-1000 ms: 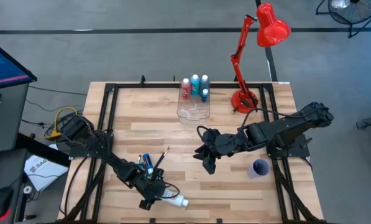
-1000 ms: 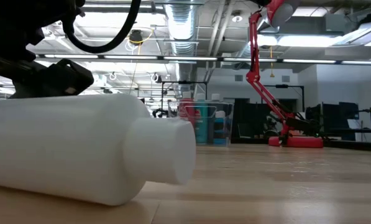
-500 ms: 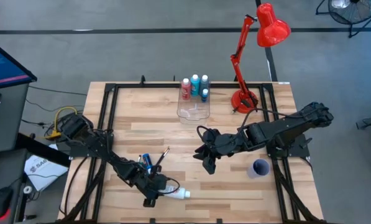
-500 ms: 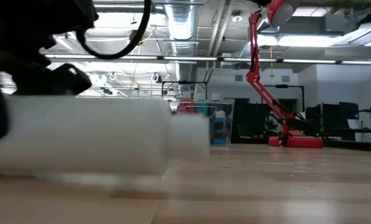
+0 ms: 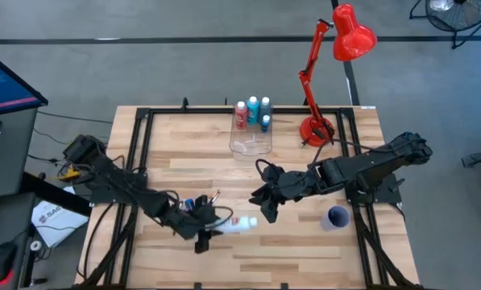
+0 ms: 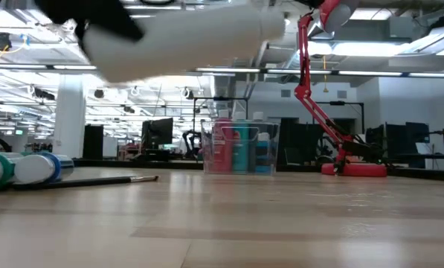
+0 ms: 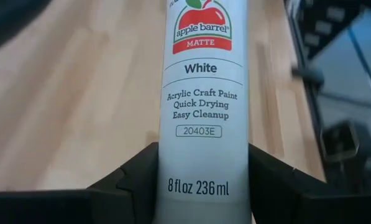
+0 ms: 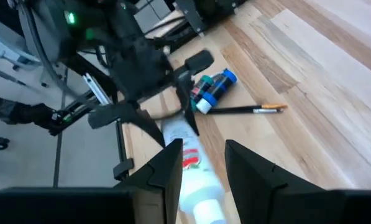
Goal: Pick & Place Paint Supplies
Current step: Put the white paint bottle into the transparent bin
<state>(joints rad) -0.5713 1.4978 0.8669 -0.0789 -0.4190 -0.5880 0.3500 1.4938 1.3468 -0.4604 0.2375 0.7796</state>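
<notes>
High view: four bottles (image 5: 253, 111) stand in the clear plastic box (image 5: 250, 145) at 12 o'clock. The left gripper (image 5: 210, 225) clamps the white plastic paint bottle (image 5: 242, 222) sideways, clear of the table near centre. The right gripper (image 5: 268, 208), jaws part open and empty, waits near centre. Left to place: two blue-green bottles (image 5: 190, 208) and two thin dark paintbrushes (image 5: 209, 202).
</notes>
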